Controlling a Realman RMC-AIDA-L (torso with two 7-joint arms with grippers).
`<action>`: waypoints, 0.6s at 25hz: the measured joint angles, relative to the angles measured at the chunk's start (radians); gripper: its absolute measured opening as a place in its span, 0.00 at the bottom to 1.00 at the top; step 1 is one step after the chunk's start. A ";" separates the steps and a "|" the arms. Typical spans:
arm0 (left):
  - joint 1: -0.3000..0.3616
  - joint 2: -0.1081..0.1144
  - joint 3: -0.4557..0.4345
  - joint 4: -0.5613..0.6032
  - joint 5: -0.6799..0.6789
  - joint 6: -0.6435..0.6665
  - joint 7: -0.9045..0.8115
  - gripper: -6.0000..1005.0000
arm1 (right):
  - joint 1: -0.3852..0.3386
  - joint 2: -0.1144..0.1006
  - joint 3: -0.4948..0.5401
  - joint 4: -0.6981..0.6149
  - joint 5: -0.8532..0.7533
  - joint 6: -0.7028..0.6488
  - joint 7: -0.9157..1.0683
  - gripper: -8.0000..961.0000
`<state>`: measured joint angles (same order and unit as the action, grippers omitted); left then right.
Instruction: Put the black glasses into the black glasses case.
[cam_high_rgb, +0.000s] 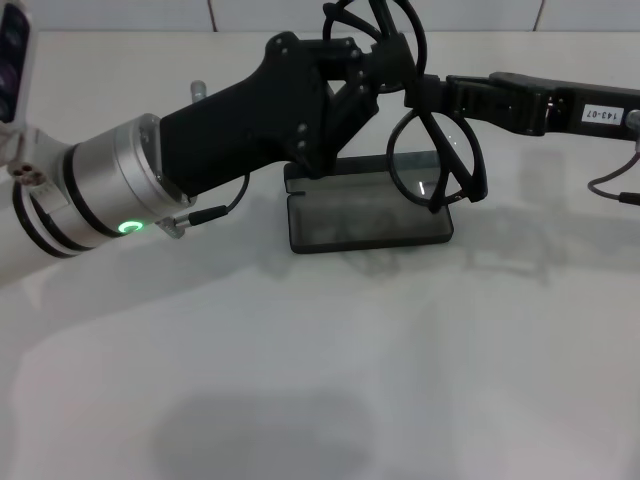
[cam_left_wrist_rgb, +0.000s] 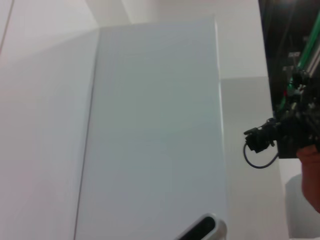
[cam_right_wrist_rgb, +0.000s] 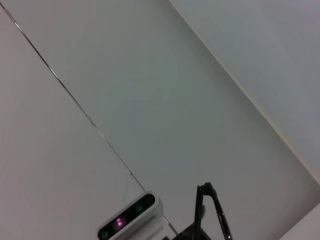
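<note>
Both tools, left (cam_high_rgb: 372, 62) and right (cam_high_rgb: 418, 92), pinch the black glasses (cam_high_rgb: 440, 160) above the open black glasses case (cam_high_rgb: 368, 215)

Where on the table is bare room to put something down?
Bare: the near table, in front of the case. Crowded: above the case, where the left claw and right claw meet at the glasses.

In view are 1 pair of black glasses (cam_high_rgb: 437, 160), 1 open black glasses case (cam_high_rgb: 368, 215) and 2 grippers.
</note>
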<state>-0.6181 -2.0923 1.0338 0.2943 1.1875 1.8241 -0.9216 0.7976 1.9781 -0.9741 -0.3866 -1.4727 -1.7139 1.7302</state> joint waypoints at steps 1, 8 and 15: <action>0.000 0.000 0.000 -0.003 -0.005 -0.001 0.000 0.02 | 0.000 0.000 0.000 0.000 0.000 -0.001 0.000 0.09; 0.002 0.001 0.000 -0.014 -0.016 0.000 0.001 0.02 | -0.004 0.001 0.002 0.000 0.000 -0.003 0.000 0.09; 0.061 0.006 0.000 -0.004 -0.130 0.067 -0.004 0.02 | -0.041 -0.012 0.043 -0.006 0.011 0.005 -0.014 0.09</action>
<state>-0.5573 -2.0863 1.0339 0.2898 1.0579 1.8913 -0.9252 0.7567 1.9660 -0.9316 -0.3931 -1.4619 -1.7088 1.7165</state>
